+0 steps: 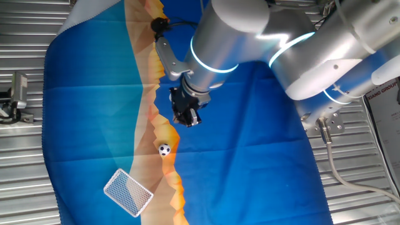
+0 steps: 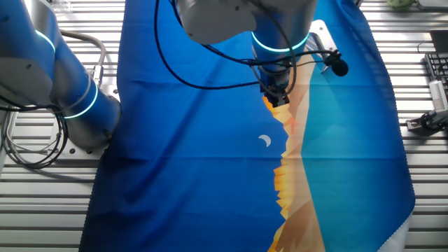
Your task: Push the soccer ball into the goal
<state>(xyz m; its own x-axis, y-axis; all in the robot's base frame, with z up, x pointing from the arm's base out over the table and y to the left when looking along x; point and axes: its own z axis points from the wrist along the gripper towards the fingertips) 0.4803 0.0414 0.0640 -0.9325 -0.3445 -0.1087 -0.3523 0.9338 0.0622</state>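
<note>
Blue cloth with an orange band is covering the table, and I am watching the gripper hanging above that band, just up-cloth from the soccer ball. The ball is sitting on the orange strip, apart from the fingers, with the goal lying further along the same line near the cloth's edge. The fingers are looking close together and holding nothing — though from either camera I cannot tell for sure how wide the gap is.

To do this push well, I am thinking the fingertips need to come down low behind the ball, on the side away from the goal, and then travel straight along the ball-to-goal line. A slow, centred contact matters, since such a small ball is likely to squirt sideways off a glancing touch, and the cloth's folds may be deflecting it.

The goal is holding nothing at the moment — its mesh is showing only cloth beneath. In the other fixed view I am not seeing the goal.
</note>
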